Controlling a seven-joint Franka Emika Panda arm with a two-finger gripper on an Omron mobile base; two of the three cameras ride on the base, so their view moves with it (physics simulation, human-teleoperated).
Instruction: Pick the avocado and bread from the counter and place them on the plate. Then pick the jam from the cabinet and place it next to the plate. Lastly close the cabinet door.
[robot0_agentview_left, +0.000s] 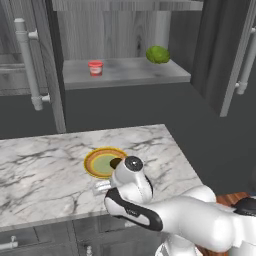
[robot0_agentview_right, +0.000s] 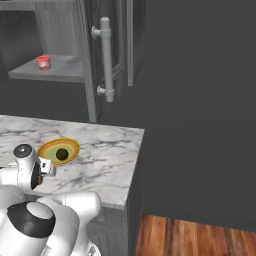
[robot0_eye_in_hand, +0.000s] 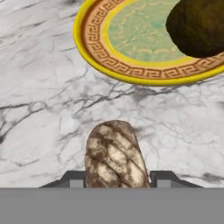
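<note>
The bread, a brown loaf-shaped chunk mottled with tan, lies on the white marble counter just short of the plate. My gripper is shut on it, one dark fingertip on each side. The plate has a yellow-orange rim and a pale green centre. On it rests the dark avocado. From the base views the plate and avocado sit near the counter's middle, with my hand low beside them. The red jam stands on the open cabinet's grey shelf.
A bright green round lump sits on the shelf to the right of the jam. Both cabinet doors stand open, left door and right door, with long silver handles. The counter ends at the right over wooden floor.
</note>
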